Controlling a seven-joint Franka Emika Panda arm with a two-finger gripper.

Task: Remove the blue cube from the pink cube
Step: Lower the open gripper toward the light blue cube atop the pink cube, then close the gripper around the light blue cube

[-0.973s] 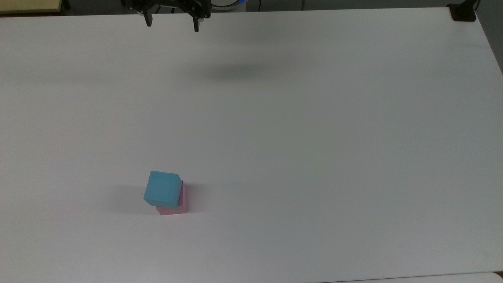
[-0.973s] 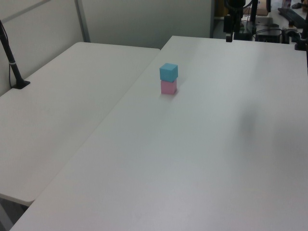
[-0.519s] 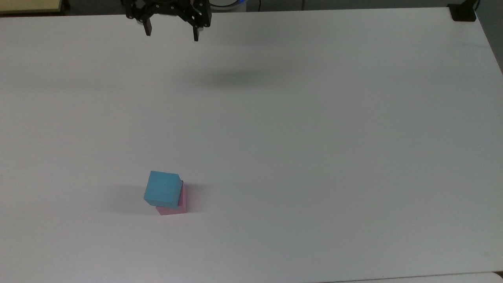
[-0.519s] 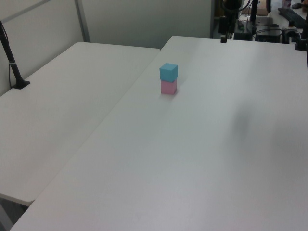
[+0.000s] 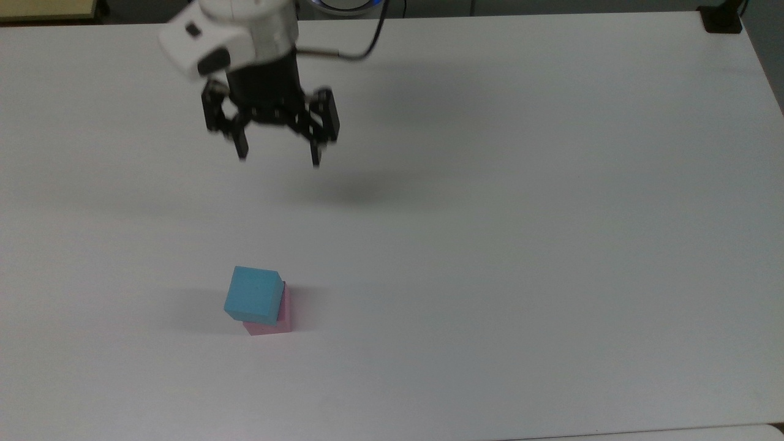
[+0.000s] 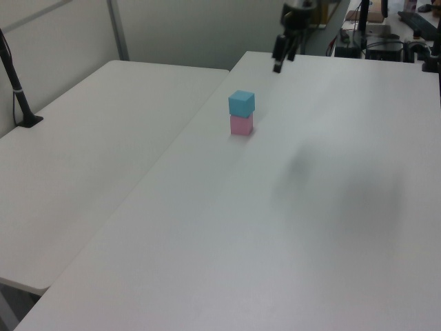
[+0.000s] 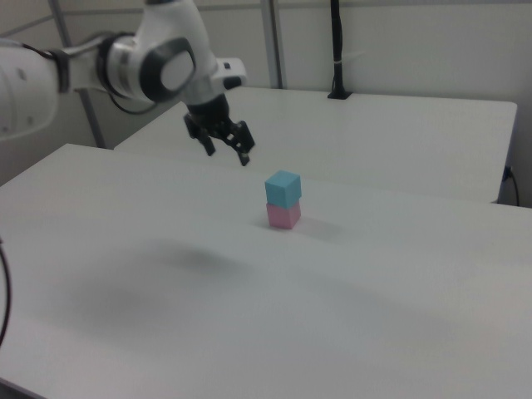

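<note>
Cubes first: your blue cube [image 5: 254, 294] sits on top of the pink cube [image 5: 277, 318], and the two form a small stack on the white bench [image 5: 520, 214]. In the top view the stack lies toward the lower left of the bench; the blue cube is turned a little against the pink one, so a strip of pink shows along the top view's right and lower edges. In the left view the blue cube [image 6: 241, 103] rests squarely over the pink cube [image 6: 241, 125], and in the right view the blue cube [image 7: 283, 189] again tops the pink cube [image 7: 283, 215].

Your gripper [image 5: 278, 154] hangs in the air above the bench, well apart from the stack and touching nothing. Its black jaws stand open and empty, pointing downward with a wide gap between them. In the top view it is above the stack in the picture and slightly to the top view's right of it, with a soft shadow on the bench close by. In the right view the gripper [image 7: 227, 153] is to the right view's left of the stack and higher than it. In the left view the gripper [image 6: 280, 61] hangs beyond the stack, to the left view's right.

A second white table [image 6: 96, 138] stands beside the bench.
</note>
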